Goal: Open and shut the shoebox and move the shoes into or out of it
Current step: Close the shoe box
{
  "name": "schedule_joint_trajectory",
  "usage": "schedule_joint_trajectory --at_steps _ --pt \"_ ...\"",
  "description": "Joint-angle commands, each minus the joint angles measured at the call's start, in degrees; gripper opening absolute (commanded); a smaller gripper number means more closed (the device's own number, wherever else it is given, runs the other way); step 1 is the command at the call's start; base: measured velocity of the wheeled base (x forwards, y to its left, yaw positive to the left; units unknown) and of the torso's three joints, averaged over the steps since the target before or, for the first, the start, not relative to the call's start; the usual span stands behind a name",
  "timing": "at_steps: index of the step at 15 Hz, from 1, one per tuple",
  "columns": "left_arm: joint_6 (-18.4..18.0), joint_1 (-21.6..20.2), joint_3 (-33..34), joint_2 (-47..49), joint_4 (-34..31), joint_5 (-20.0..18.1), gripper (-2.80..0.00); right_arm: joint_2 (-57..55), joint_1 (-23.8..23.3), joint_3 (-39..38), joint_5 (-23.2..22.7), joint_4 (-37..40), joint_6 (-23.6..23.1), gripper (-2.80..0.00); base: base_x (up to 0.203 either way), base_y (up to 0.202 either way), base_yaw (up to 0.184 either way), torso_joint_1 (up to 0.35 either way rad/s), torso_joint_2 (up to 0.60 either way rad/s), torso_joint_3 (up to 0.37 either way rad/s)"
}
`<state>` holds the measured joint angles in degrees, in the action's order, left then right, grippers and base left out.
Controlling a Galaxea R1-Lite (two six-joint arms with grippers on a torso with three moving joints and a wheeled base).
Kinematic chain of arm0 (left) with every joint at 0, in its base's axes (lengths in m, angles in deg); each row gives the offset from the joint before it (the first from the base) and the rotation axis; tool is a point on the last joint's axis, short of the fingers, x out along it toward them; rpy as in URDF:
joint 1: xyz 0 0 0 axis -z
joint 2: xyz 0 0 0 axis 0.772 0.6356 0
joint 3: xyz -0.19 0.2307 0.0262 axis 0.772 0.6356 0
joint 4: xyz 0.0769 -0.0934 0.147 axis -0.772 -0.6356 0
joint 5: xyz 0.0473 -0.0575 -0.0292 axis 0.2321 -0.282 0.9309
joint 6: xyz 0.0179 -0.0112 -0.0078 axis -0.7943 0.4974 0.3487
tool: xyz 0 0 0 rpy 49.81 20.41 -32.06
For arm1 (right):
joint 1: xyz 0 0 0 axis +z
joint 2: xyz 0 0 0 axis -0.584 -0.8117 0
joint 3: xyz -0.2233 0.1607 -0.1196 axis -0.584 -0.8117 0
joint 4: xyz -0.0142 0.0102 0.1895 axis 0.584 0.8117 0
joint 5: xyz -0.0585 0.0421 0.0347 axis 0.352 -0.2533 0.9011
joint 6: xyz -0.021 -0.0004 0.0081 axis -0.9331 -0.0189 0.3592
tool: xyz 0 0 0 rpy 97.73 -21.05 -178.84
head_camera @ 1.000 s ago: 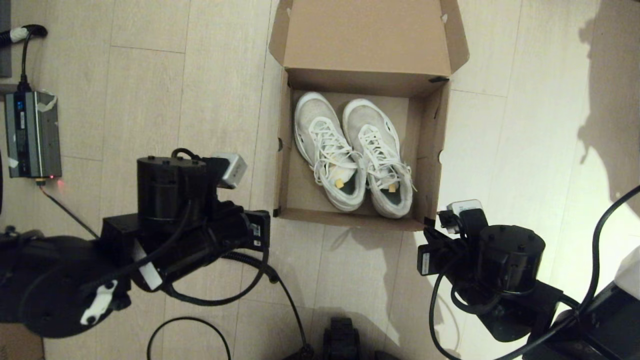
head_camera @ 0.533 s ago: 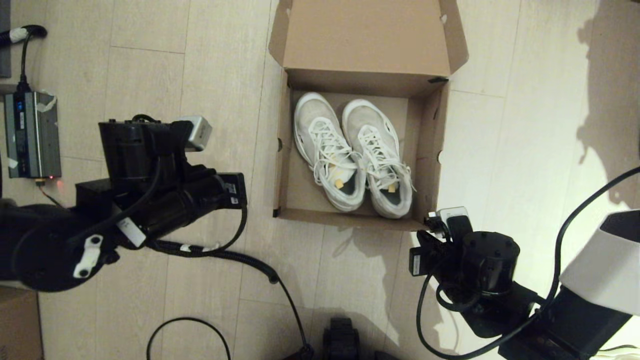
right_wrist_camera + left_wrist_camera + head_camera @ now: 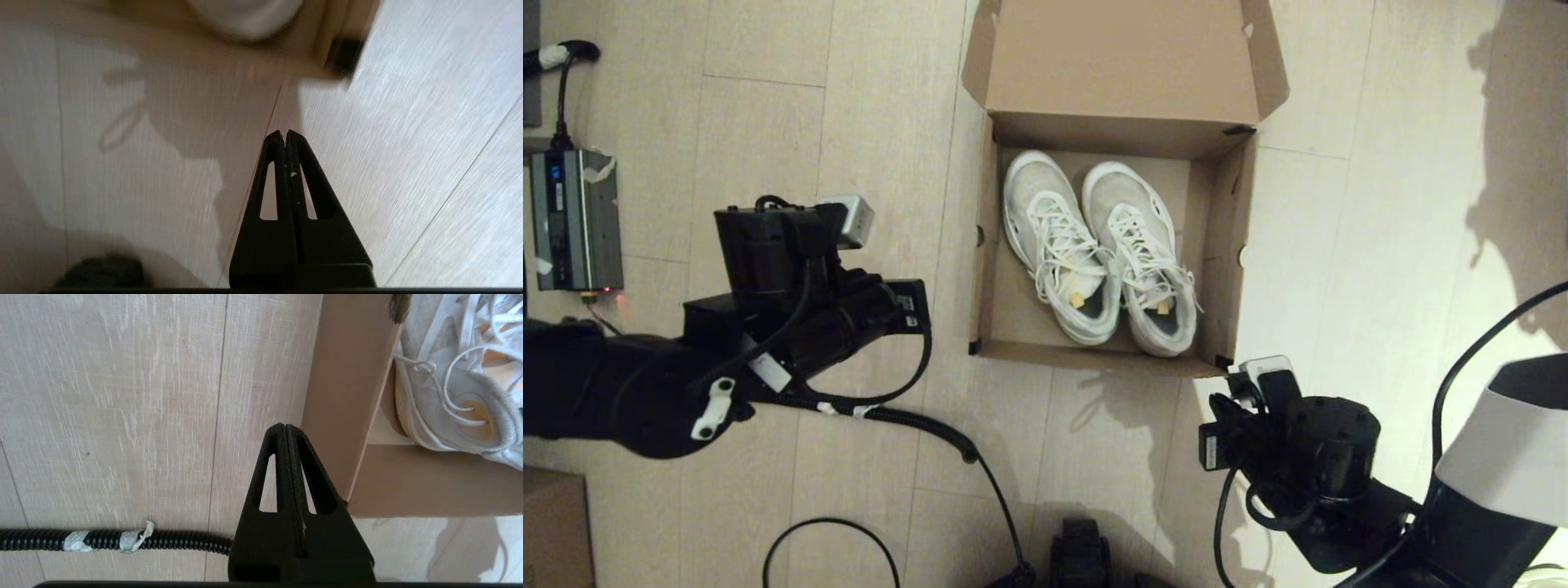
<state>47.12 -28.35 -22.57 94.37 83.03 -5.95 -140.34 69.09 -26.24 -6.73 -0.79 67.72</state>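
The brown shoebox [image 3: 1222, 245] stands open on the floor, its flap lid [image 3: 1119, 57] folded back on the far side. Two white lace-up shoes [image 3: 1058, 245] [image 3: 1145, 257] lie side by side inside, toes pointing away from me. My left gripper [image 3: 284, 425] is shut and empty, hanging just outside the box's near left corner [image 3: 347, 396], with one shoe [image 3: 449, 388] showing over the wall. My right gripper [image 3: 284, 131] is also shut and empty, above bare floor short of the near right box corner with black tape [image 3: 343, 55].
A grey power unit [image 3: 576, 220] sits on the floor at the far left. A black corrugated cable [image 3: 947, 433] [image 3: 102, 539] runs across the floor under the left arm. A brown carton corner [image 3: 551, 531] shows at the bottom left. Pale wood floor surrounds the box.
The left arm swung left and farther out, then came slightly back toward the box. The right arm drew back a little toward me. Box and shoes have not moved.
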Motion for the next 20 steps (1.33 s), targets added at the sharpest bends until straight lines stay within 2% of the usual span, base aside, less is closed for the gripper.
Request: schedule_joint_trajectory --at_steps 1,7,14,16,20 --pt "0.08 -0.04 0.16 0.64 0.20 0.10 -2.80 1.84 -0.04 0.40 0.09 -0.42 -0.05 -2.80 0.000 0.000 0.000 0.000 0.00 0.000" --pt "0.17 -0.04 1.25 1.00 0.20 0.10 -2.80 2.83 -0.81 5.97 0.10 -0.34 -0.02 -2.80 0.000 0.000 0.000 0.000 0.00 0.000" --pt "0.71 -0.48 2.99 1.00 0.38 0.19 -2.80 -5.81 -3.52 9.92 0.03 -1.13 0.15 -2.80 0.000 0.000 0.000 0.000 0.00 0.000" --pt "0.96 -0.48 3.08 0.91 0.38 0.19 -2.80 -7.59 -3.47 7.92 -0.38 -3.21 0.00 -2.80 0.000 0.000 0.000 0.000 0.00 0.000" --pt "0.96 -0.57 2.99 1.00 0.38 0.19 -2.80 -8.39 -2.69 -0.96 -1.61 -4.46 0.25 -2.80 0.000 0.000 0.000 0.000 0.00 0.000"
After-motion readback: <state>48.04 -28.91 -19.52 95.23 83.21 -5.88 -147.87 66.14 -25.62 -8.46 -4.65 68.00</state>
